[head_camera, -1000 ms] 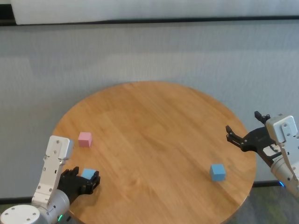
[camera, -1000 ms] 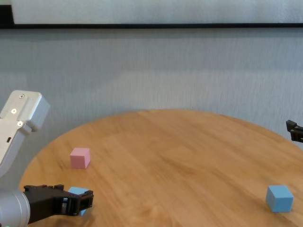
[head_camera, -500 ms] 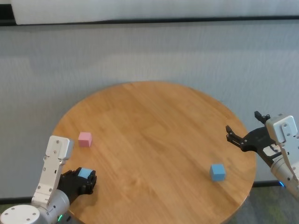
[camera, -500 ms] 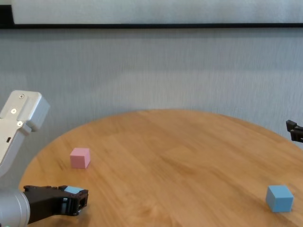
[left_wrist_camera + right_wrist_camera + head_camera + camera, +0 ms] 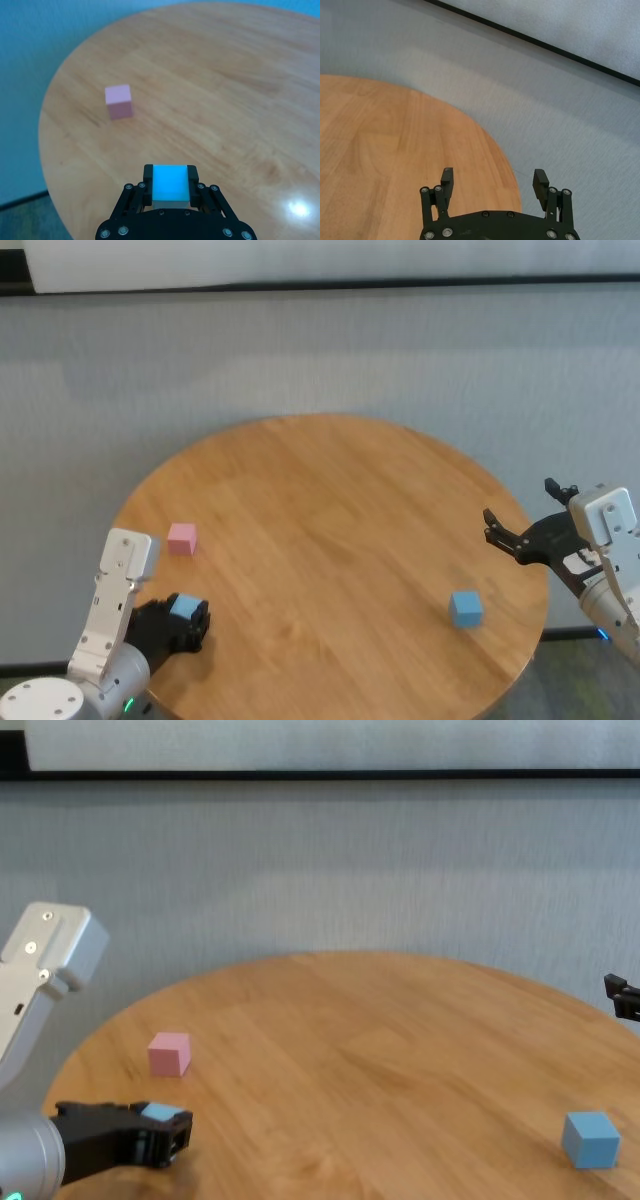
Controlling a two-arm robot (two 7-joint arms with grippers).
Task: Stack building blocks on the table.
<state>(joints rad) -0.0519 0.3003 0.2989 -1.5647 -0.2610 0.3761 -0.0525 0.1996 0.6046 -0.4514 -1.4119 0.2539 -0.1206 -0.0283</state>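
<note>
Change: since a second ago the left pincer's fingers have drawn in from either side of the near blue cube and now press on it, with the cube sitting a little higher above the wood than before.
Left pincer [image 5: 186, 621]: clamped on a light blue cube [image 5: 182, 607] at the near left edge of the round table [image 5: 330, 520].
Pink cube [image 5: 182, 538]: on the wood just beyond the left pincer, apart from it.
Second light blue cube [image 5: 465, 608]: far across the table from the left pincer, near and just in front of the right pincer.
Right pincer [image 5: 506, 538]: spread wide with nothing between its fingers, poised at the table's right rim.
</note>
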